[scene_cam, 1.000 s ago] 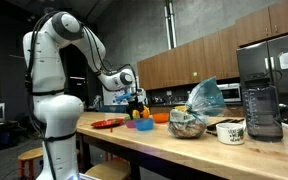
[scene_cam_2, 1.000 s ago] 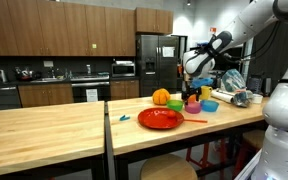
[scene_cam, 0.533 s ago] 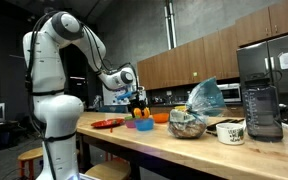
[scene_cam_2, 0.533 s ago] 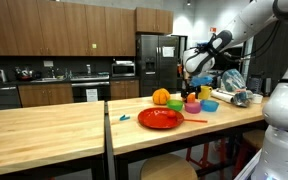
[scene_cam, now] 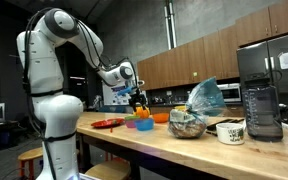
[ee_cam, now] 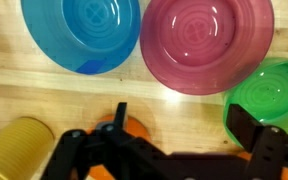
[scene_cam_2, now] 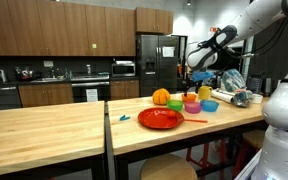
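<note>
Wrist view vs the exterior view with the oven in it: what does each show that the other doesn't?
Wrist view only: a straight-down look into the blue bowl and pink bowl, both empty, with the open gripper over an orange thing that it partly hides.
Exterior view only: the red plate, the oven, the fridge and the arm above the table.
Both: the gripper, the green bowl and the other bowls clustered on the wooden table.
</note>
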You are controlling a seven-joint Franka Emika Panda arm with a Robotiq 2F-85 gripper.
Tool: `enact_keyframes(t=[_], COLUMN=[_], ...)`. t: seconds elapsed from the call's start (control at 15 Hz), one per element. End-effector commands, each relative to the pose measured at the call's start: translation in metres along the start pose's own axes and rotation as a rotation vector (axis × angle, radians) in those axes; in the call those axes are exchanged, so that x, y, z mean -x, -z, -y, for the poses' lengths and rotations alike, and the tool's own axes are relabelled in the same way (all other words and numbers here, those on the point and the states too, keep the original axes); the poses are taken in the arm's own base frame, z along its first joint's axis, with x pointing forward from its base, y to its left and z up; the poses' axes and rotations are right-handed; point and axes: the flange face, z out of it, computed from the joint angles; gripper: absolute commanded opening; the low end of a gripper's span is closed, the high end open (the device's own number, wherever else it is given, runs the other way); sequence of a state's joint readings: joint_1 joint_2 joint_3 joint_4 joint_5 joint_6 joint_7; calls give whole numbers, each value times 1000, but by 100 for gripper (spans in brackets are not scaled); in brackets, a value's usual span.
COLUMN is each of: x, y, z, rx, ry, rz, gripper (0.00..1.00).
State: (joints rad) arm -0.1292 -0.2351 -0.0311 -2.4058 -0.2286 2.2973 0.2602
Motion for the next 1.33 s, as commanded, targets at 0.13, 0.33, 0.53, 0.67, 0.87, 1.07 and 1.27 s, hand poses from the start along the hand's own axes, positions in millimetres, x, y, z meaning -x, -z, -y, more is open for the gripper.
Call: enact_keyframes(t=[0.13,0.33,0.53,0.67,0.87,1.07,1.27], x=[-14,-18,-23,-28,-33,-38,-43], y=[3,-6,-17,-24,-36,-45,-51], z=[-31,-44,-57,-64,-72,-77,-81], rx=[34,33,44,47,56,70,62], ry=[-141,-255,-375,-465,-593,-716,-818], rz=[-18,-3,6,17,37,41,52], gripper=[100,100,100,100,100,100,100])
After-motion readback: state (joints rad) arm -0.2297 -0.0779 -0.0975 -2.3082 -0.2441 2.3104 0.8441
